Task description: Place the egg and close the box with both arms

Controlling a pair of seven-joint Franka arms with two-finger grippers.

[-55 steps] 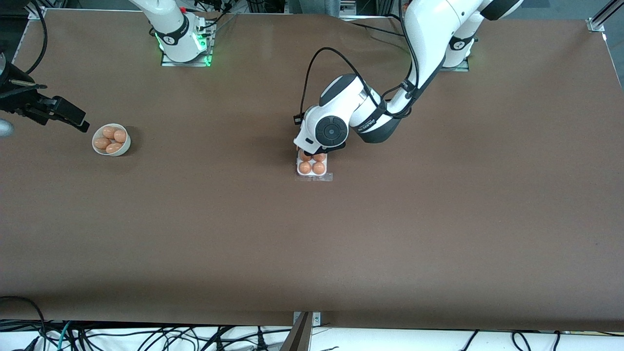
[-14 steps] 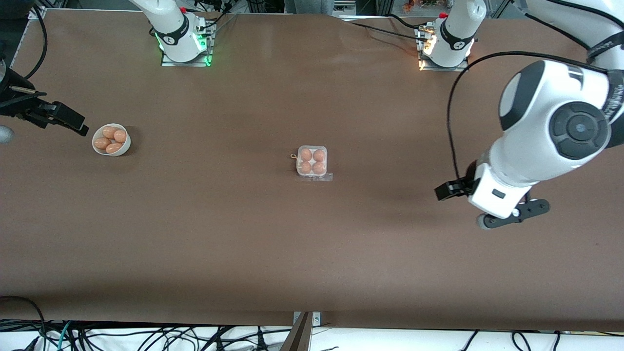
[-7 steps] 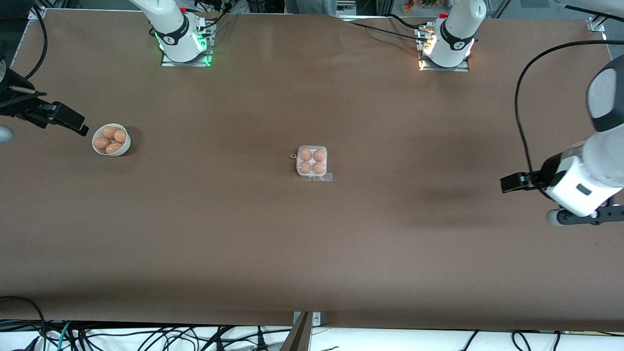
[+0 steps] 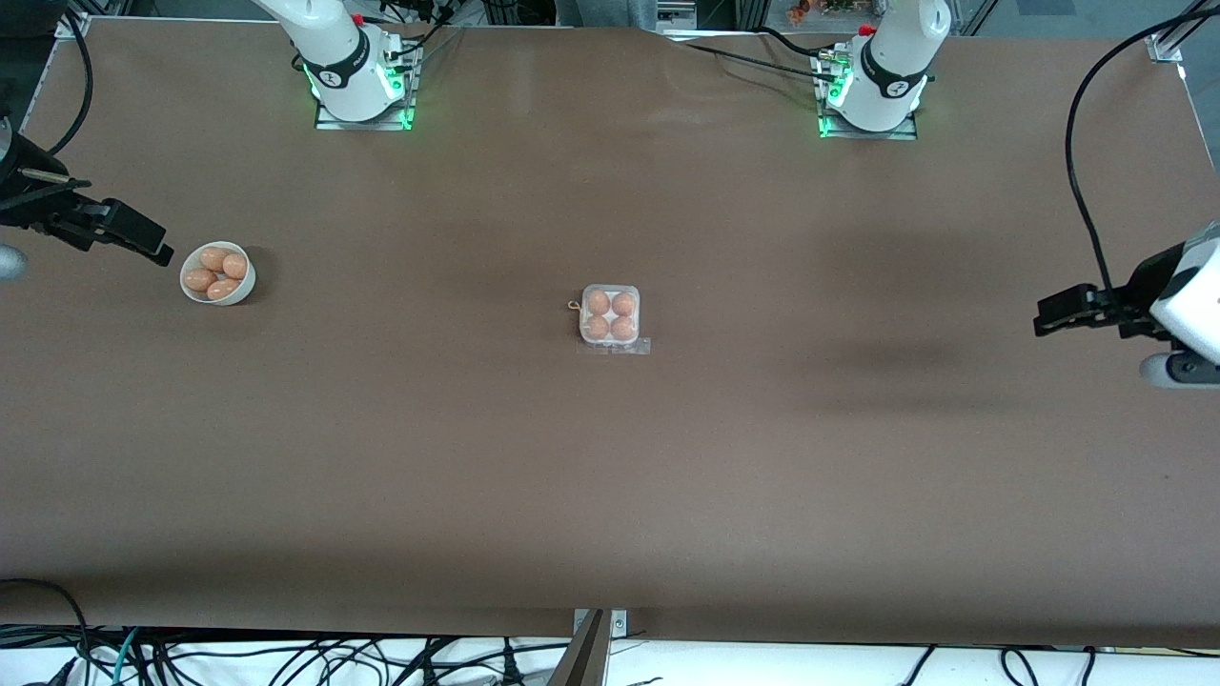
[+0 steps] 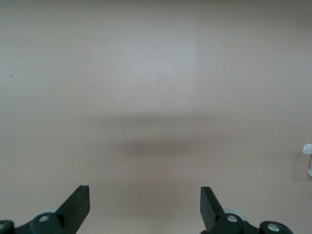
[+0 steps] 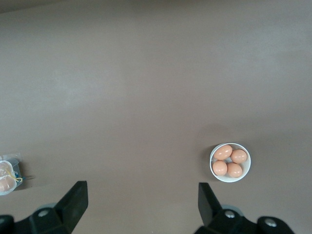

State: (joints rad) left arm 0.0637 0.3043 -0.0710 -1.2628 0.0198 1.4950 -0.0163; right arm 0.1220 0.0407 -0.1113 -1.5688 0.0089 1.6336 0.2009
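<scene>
Brown matte table (image 4: 610, 476), wide, carrying two items. Clear-lidded box (image 4: 610, 316) near the middle, lid down, four orange-brown eggs inside, one per cell; thin clear flap lying flat on the table at the edge nearer the front camera. White bowl (image 4: 218, 272) with four eggs toward the right arm's end, well apart from the box. Both arm bases mounted along the table's edge farthest from the front camera.
</scene>
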